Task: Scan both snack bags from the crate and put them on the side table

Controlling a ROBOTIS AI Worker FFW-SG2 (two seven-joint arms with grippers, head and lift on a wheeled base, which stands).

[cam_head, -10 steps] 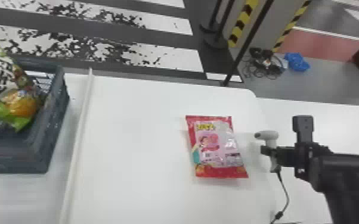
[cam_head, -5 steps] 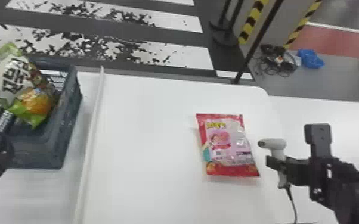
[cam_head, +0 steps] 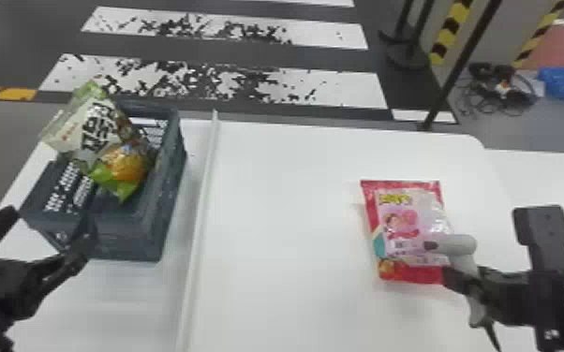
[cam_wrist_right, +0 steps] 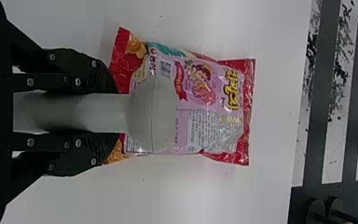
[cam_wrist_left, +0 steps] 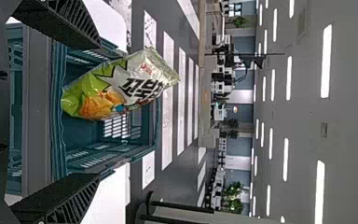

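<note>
My left gripper (cam_head: 44, 238) stands open at the near left corner of the crate (cam_head: 173, 187). In the crate the green snack bag (cam_head: 103, 133) leans upright, its top above the rim. The left wrist view has the same bag (cam_wrist_left: 121, 86) beyond my left gripper (cam_wrist_left: 93, 112), with nothing between the fingers. A pink and red snack bag (cam_head: 405, 234) lies flat on the white table (cam_head: 285, 210). My right gripper (cam_head: 466, 281) is shut on the scanner (cam_head: 459, 245), whose head is over that bag's near right part. In the right wrist view my right gripper (cam_wrist_right: 114, 112) clasps the scanner handle (cam_wrist_right: 98, 112) before the bag (cam_wrist_right: 209, 102).
A raised white edge (cam_head: 201, 210) runs between the crate and the table with the pink bag. Dark posts on round bases (cam_head: 407, 54) stand on the floor past the far edge. The scanner's cable hangs below its handle.
The head view has swung left, bringing more of the crate and left arm into it. My right gripper has moved left with the scanner, from beside the pink bag to over its edge.
</note>
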